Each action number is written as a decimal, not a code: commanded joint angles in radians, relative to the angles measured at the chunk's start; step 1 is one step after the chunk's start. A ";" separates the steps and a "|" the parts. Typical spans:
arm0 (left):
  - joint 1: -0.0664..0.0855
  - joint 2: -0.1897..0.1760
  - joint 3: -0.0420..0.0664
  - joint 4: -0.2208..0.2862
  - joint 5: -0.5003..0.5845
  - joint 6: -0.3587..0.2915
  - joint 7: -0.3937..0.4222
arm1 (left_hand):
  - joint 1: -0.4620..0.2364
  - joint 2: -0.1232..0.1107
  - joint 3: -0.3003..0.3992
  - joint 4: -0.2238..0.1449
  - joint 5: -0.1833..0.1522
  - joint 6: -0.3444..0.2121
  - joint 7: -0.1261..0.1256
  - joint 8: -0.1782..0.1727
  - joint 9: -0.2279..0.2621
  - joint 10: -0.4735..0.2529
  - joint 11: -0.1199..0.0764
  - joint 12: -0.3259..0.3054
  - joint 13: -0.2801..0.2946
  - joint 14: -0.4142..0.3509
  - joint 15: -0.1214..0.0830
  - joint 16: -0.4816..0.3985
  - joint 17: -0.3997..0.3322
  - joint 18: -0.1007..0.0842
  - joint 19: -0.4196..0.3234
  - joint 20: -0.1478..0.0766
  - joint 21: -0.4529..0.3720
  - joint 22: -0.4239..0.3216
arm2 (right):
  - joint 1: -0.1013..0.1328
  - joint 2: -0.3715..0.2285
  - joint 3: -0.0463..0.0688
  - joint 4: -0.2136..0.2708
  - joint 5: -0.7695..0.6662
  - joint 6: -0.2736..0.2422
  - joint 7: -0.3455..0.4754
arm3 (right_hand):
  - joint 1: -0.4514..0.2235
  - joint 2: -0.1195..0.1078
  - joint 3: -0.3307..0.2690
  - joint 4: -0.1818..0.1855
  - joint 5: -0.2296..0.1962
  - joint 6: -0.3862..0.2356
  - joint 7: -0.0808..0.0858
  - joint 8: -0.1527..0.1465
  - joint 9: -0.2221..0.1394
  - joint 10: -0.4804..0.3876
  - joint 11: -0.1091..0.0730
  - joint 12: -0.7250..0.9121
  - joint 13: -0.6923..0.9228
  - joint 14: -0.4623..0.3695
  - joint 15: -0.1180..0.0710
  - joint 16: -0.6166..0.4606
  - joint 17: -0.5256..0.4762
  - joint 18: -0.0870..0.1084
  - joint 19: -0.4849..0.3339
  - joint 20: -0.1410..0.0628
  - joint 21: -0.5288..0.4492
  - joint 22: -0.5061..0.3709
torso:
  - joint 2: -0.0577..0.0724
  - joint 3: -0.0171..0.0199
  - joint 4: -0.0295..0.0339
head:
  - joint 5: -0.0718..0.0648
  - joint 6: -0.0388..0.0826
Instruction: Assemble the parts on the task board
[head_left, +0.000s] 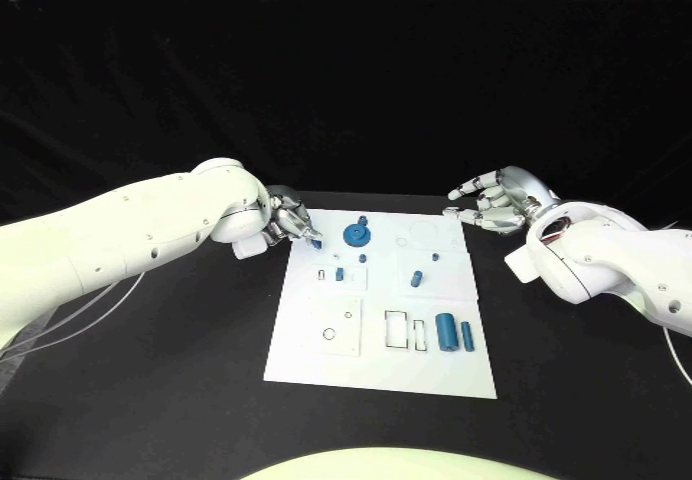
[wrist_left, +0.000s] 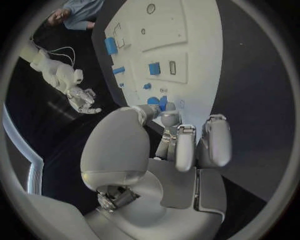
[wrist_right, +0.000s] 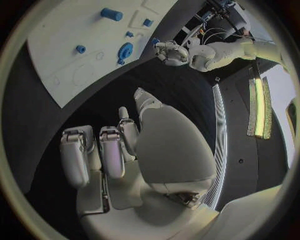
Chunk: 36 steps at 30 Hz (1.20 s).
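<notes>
Black table (head_left: 173, 360), dark backdrop; white task board (head_left: 382, 345) lying flat at centre.

Left hand (head_left: 289, 222) over the board's far left corner, fingers drawn together round a small blue part (wrist_left: 162, 103); pinched, judging from the left wrist view, tip pointing down at the board. Blue gear-shaped disc (head_left: 356, 237) just beside the fingertips, already seated on its spot.

Step in hand, at a guess: carrying the small part to its socket. Best kept upright and lowered straight, clear of the disc.

Right hand (head_left: 495, 203) hovering off the board's far right corner, fingers loosely spread, holding nothing.

Further out: small blue pegs (head_left: 339, 272) mid-board, another blue piece (head_left: 414, 279) to their right, two blue cylinders (head_left: 456, 331) near the outlined slots (head_left: 405, 331). Blank recesses at near left.

Obstacles: disc close by; left forearm hides part of the board's left edge.
</notes>
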<state>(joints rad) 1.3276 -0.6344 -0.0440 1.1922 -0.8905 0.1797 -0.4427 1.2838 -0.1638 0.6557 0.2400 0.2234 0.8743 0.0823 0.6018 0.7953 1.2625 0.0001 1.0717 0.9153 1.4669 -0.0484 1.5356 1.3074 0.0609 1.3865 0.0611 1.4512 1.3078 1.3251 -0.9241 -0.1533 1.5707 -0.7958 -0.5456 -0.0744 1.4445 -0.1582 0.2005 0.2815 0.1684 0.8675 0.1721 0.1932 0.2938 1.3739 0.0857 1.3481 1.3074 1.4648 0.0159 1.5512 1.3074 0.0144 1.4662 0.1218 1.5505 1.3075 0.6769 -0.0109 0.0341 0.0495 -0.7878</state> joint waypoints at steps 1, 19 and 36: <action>0.000 -0.016 0.001 0.039 -0.011 -0.059 0.032 | -0.009 -0.005 0.152 -0.144 0.004 0.009 -0.005 0.006 0.010 0.011 0.000 0.008 0.004 0.088 -0.007 0.005 0.215 -0.006 0.011 -0.002 0.005 0.047 | -0.001 -0.001 0.000 0.001 -0.002 0.004 0.013 | -0.010 0.002 0.006 0.001 0.003 -0.006 0.000 0.004 -0.001 0.003 0.000 0.006 0.037 0.090 -0.006 -0.005 0.199 -0.008 0.094 -0.010 -0.003 0.249 | -0.004 0.0010 0.0018 | 0.000 -0.003; -0.055 -0.091 -0.016 0.198 -0.215 -0.140 0.086 | -0.032 -0.036 0.213 -0.172 0.011 0.028 -0.010 0.012 0.013 0.032 -0.005 0.020 0.019 0.090 -0.012 0.008 0.220 -0.012 0.031 -0.007 0.020 0.072 | -0.002 -0.006 -0.001 0.003 0.000 0.004 0.014 | -0.013 0.003 0.006 0.002 0.003 -0.007 0.000 0.005 -0.002 0.003 0.000 0.006 0.037 0.090 -0.006 -0.005 0.199 -0.008 0.094 -0.010 -0.003 0.249 | -0.002 -0.0008 0.0018 | 0.003 -0.007; -0.076 -0.093 -0.022 0.231 -0.320 -0.181 0.110 | -0.037 -0.044 0.224 -0.176 0.014 0.034 -0.012 0.013 0.013 0.040 -0.007 0.026 0.025 0.091 -0.013 0.010 0.222 -0.014 0.038 -0.008 0.025 0.081 | -0.004 -0.007 -0.001 0.004 0.000 0.005 0.014 | -0.013 0.003 0.006 0.002 0.003 -0.007 0.000 0.005 -0.002 0.003 0.000 0.006 0.037 0.090 -0.006 -0.005 0.199 -0.008 0.094 -0.010 -0.003 0.249 | -0.001 0.0011 0.0013 | 0.006 -0.009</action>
<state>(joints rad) 1.2530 -0.7291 -0.0659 1.4193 -1.1654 0.0150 -0.3480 1.2456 -0.2018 0.6943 0.2455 0.2355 0.9014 0.0725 0.6075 0.8081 1.2960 -0.0088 1.0920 0.9398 1.4668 -0.0555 1.5394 1.3073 0.0610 1.4167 0.0521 1.4705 1.3074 1.3224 -0.9312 -0.1539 1.5731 -0.7937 -0.5456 -0.0732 1.4383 -0.1540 0.2005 0.2815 0.1684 0.8675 0.1722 0.1931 0.2938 1.3738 0.0858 1.3481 1.3081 1.4648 0.0159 1.5512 1.3073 0.0144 1.4661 0.1218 1.5505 1.3081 0.6756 -0.0104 0.0356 0.0555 -0.7954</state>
